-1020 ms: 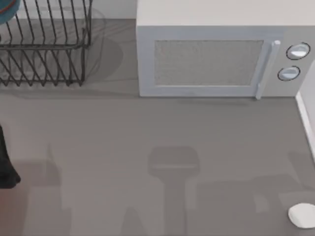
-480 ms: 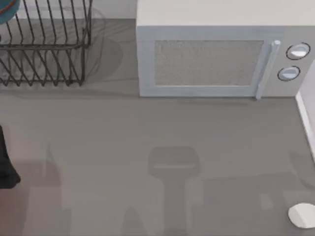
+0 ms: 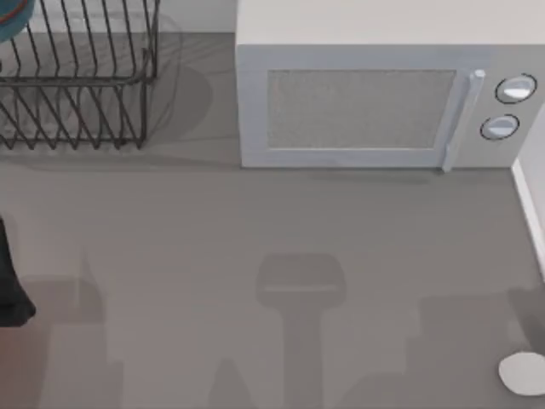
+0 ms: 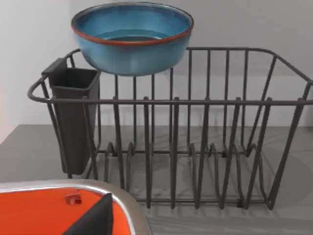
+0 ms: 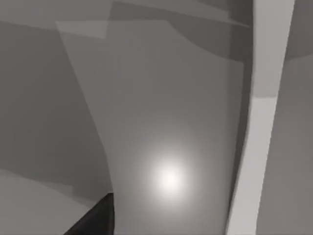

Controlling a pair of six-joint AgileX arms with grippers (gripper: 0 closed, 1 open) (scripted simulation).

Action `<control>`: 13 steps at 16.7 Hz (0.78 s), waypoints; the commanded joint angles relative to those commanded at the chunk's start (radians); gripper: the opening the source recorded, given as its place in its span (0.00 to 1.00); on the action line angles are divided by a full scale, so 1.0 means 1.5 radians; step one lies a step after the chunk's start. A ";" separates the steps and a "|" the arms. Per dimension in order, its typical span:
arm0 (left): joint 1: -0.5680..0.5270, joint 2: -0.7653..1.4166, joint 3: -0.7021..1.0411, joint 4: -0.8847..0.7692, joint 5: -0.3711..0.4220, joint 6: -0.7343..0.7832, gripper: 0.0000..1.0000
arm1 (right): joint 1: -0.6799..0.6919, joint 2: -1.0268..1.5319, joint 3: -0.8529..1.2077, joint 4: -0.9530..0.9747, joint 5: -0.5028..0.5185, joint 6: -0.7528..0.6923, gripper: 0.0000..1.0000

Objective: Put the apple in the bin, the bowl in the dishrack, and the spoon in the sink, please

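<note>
The teal-blue bowl [image 4: 132,36] with its reddish rim is upright, high at the back of the black wire dishrack [image 4: 205,147], near the black cutlery holder [image 4: 73,117]. In the top view the bowl [image 3: 10,17] shows at the far left corner, inside the dishrack [image 3: 81,94]. The white spoon [image 3: 523,373] lies on the table at the front right. A dark part of my left gripper [image 4: 93,221] hangs over an orange bin [image 4: 44,210] with a metal rim. A dark tip of my right gripper [image 5: 93,220] is above grey table. The apple is out of view.
A white microwave [image 3: 366,111] stands at the back, centre to right. A pale raised edge [image 3: 530,213] runs along the table's right side; I cannot tell if it is the sink. My left arm [image 3: 10,285] is at the left edge.
The shadows on the table at the front right have shifted. The spoon, bowl, dishrack and left arm have not moved.
</note>
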 joint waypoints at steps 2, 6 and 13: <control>0.000 0.000 0.000 0.000 0.000 0.000 1.00 | 0.000 0.015 -0.016 0.028 0.000 0.000 1.00; 0.000 0.000 0.000 0.000 0.000 0.000 1.00 | 0.000 0.017 -0.019 0.032 0.000 0.000 1.00; 0.000 0.000 0.000 0.000 0.000 0.000 1.00 | 0.000 0.017 -0.019 0.032 0.000 0.000 0.47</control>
